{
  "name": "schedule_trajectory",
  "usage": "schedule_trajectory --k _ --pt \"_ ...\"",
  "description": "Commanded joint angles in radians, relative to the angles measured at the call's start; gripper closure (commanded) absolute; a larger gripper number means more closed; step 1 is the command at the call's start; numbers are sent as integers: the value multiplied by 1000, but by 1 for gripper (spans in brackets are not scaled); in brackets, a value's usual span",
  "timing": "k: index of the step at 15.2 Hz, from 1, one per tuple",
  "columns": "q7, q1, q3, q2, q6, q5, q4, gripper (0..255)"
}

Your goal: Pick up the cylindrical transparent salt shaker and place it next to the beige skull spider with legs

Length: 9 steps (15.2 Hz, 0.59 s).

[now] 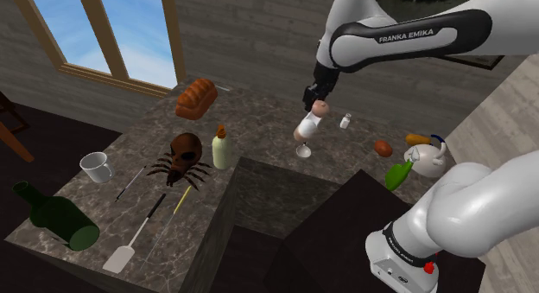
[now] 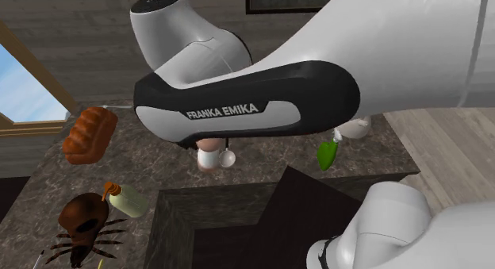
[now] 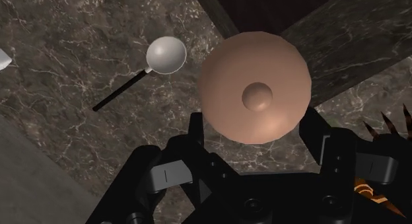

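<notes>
Marble counter [image 1: 259, 118], L-shaped and cluttered. The brown skull spider [image 1: 183, 156] sits toward the shoulder view's left, legs splayed. A cream bottle [image 1: 222, 149] stands just beside it, on its right in that view.

My gripper [image 1: 316, 99] hangs above the counter's middle, closed on the salt shaker [image 1: 310, 122]. The shaker has a pale clear body and a pinkish domed cap. It is clasped near the top, off the surface and tilted a little. In the wrist view the cap sits between both fingers [image 3: 319, 133]. A spoon [image 3: 166, 55] lies on the marble below.

Step in hand, as I judge it: the carry toward the spider.
- Hold height until past the bottle; its neck looks the tallest thing on the path.
- Aim for bare marble beside the legs, not on them.
- Level the shaker before lowering, let the base touch, then release.
</notes>
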<state>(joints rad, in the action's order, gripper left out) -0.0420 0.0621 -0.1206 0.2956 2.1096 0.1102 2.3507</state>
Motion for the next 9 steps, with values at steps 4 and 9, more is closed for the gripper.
schedule_trajectory --k 4,9 --pt "104 50 69 -101 -16 -24 -109 255" --pt "200 94 127 -218 -36 -32 -240 255"
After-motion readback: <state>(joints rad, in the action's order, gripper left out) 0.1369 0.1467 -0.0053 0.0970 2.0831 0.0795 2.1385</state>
